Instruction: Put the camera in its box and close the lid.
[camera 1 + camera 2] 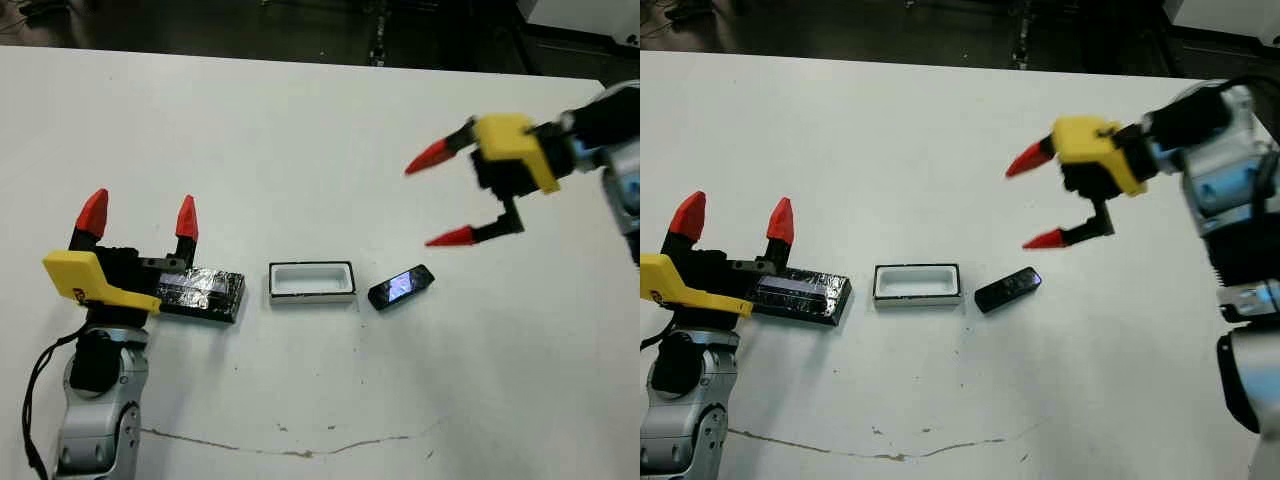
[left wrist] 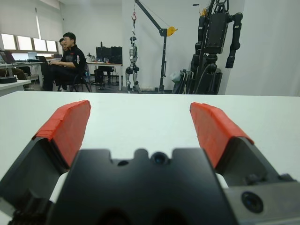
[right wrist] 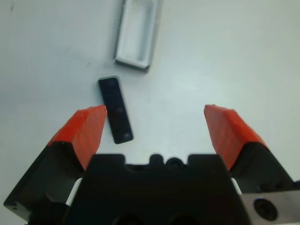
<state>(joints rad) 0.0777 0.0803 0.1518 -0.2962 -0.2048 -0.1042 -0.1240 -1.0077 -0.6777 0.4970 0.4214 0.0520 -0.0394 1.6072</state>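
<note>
The camera (image 1: 400, 287), a small flat black device with a bluish glossy face, lies on the table just right of the box (image 1: 311, 282), a shallow white tray with an empty hollow. The lid (image 1: 203, 293), a black crinkled glossy slab, lies left of the box. My right gripper (image 1: 433, 198) hangs open above the table, up and to the right of the camera; its wrist view shows the camera (image 3: 115, 109) and box (image 3: 136, 33) below its fingers. My left gripper (image 1: 140, 214) stands open, fingers pointing away, its body over the lid's left end.
A thin dark crack or cord line (image 1: 290, 447) runs across the near table. Beyond the table's far edge the left wrist view shows seated people (image 2: 65, 58) and robot stands (image 2: 213, 42).
</note>
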